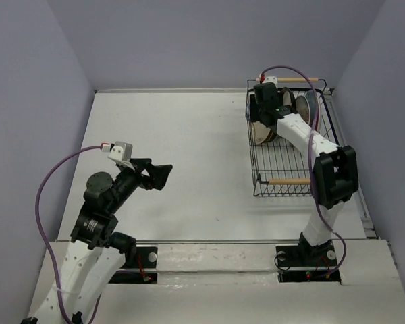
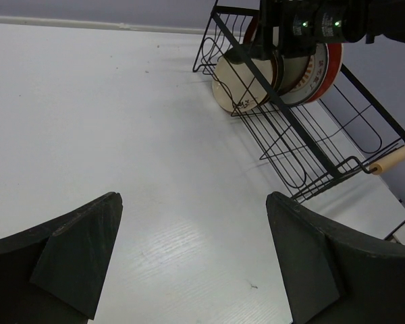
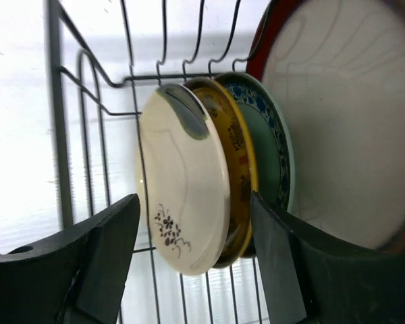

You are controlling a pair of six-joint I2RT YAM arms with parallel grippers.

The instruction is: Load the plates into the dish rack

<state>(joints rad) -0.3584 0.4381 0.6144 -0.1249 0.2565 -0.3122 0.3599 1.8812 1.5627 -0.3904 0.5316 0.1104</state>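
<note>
The black wire dish rack (image 1: pixel 287 158) stands at the right; it also shows in the left wrist view (image 2: pixel 304 145). Plates stand on edge at its far end. In the right wrist view, from left to right: flower-patterned cream plate (image 3: pixel 182 196), amber-yellow plate (image 3: pixel 241 169), teal-blue plate (image 3: pixel 273 148), large red-rimmed cream plate (image 3: pixel 344 115). My right gripper (image 3: pixel 192 263) is open, its fingers either side of the lower edges of the cream and amber plates. My left gripper (image 1: pixel 163 174) is open and empty over bare table (image 2: pixel 194 202).
The rack has a wooden handle at its near end (image 1: pixel 289 181) and one at its far end (image 1: pixel 298 79). More plates (image 1: pixel 304 104) stand at the rack's far right, partly hidden by my right wrist. Grey walls enclose the table.
</note>
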